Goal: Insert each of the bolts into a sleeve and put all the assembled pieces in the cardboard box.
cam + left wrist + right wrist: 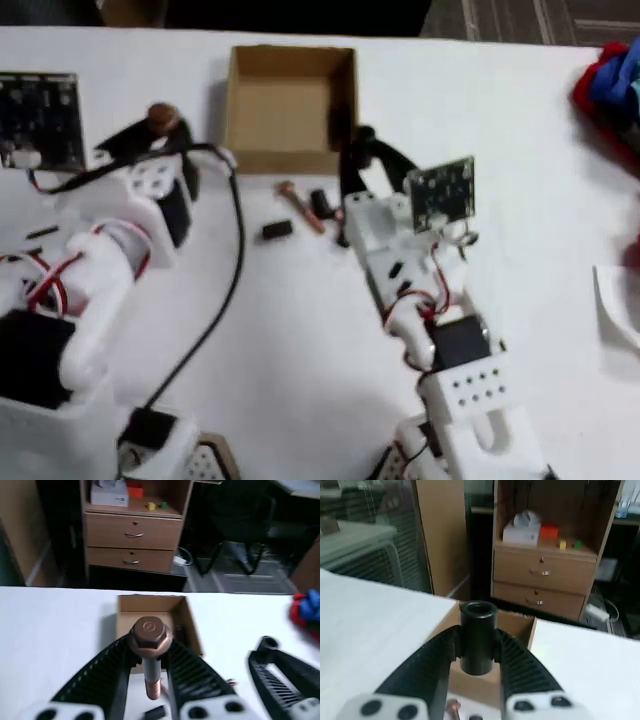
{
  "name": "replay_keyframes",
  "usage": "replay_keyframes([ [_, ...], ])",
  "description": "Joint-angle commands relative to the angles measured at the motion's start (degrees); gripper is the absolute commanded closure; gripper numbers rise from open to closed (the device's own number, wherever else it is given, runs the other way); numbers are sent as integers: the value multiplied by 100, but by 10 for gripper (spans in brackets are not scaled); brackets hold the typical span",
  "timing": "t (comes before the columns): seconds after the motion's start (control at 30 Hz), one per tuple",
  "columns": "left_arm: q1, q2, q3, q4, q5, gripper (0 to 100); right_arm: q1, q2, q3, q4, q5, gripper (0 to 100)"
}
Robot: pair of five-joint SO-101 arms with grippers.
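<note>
Your left gripper point(150, 647) pinches 1 copper bolt point(149, 632) upright, head up; your right gripper point(478, 647) pinches 1 black sleeve point(478, 625). Both hang just beside the cardboard box point(290, 108); 1 loose bolt point(300, 206) lies before it.

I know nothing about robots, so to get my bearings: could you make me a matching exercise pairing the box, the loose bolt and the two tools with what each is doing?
1 box
2 loose bolt
3 left tool
4 right tool

A shut on a black sleeve
B lying on the table in front of the box
C shut on a copper bolt
D standing open-topped

Pairs: 1-D; 2-B; 3-C; 4-A
</note>
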Motion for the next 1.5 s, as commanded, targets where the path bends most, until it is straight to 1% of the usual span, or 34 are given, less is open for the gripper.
replay_keyframes([
  [0.0,308,633,-1112,79,782,975,31,13,-62,-444,-35,978],
  [0.1,440,1196,-1754,79,1011,975,31,-75,-35,-321,-35,978],
  [0.2,782,1574,-2176,35,993,975,-4,-180,-35,-127,-35,978],
  [0.3,1090,1697,-2343,-53,985,974,-4,-356,-35,92,-26,978],
  [0.43,1257,1697,-2044,-519,993,973,-13,-470,-44,171,-26,978],
  [0.63,1284,1688,-1341,-800,1029,974,-13,-470,-44,171,-26,978],
  [0.73,1284,1697,-1024,-1292,1011,974,-13,-470,-35,171,-26,978],
  [0.87,1284,1688,-453,-2365,993,974,-13,-488,-26,171,-18,978],
  [0.93,1354,1688,-330,-2664,993,974,-22,-497,-26,171,158,978],
  [1.1,1864,1723,-295,-2760,941,974,-22,-505,-26,171,457,978],
  [1.2,2066,1723,-286,-2725,422,974,-22,-488,-26,171,457,978],
  [1.3,2127,1723,-242,-2725,79,974,-22,-470,-26,163,457,978],
  [1.47,2084,1723,-224,-2725,62,974,-22,-470,-26,154,457,978],
])
